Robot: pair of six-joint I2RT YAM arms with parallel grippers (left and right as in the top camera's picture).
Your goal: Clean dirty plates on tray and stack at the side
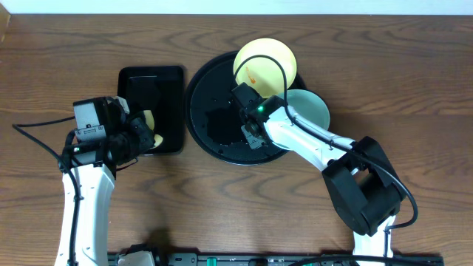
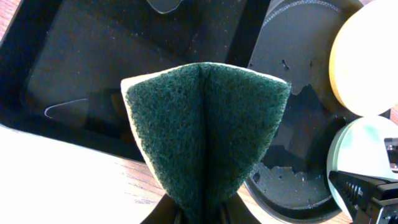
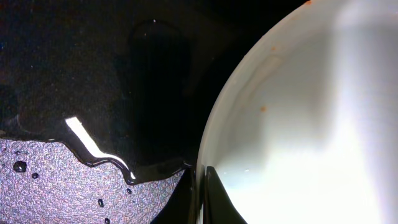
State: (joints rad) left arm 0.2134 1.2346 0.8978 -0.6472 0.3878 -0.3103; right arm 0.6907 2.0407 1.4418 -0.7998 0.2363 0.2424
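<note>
A pale yellow plate [image 1: 267, 63] with orange smears leans at the far rim of the round black tray [image 1: 211, 111]. My right gripper [image 1: 242, 92] is shut on the left rim of a mint-green plate. In the right wrist view the plate's thin edge [image 3: 214, 134] runs down between the two fingers [image 3: 214, 199], over the wet tray floor [image 3: 74, 180]. The mint-green plate [image 1: 310, 109] lies at the tray's right edge, partly under my right arm. My left gripper [image 1: 146, 131] is shut on a folded sponge [image 2: 205, 130], green side towards the camera, above the near right corner of the rectangular tray.
A small rectangular black tray [image 1: 151, 92] sits left of the round one. The round tray's floor [image 2: 292, 168] carries water and droplets. The yellow plate [image 2: 367, 62] and the mint plate [image 2: 367, 155] show at the right of the left wrist view. Bare wooden table [image 1: 414, 89] surrounds everything.
</note>
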